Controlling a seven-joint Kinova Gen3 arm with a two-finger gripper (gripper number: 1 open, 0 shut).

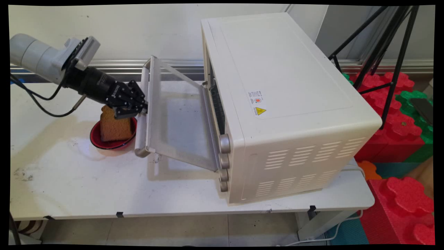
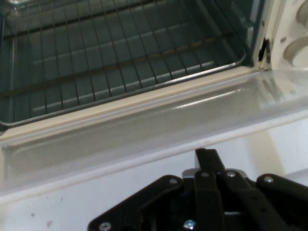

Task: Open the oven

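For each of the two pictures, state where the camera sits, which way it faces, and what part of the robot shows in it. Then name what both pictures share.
Main view: fixed above the table's near side, looking down across it to the wall; shows the white arm and its gripper at the oven door's handle, above toast in a red bowl.
Hand view: on the hand, looking along the gripper over the door into the oven onto its wire rack; only black linkage shows.
Shared: gripper, open door, oven.
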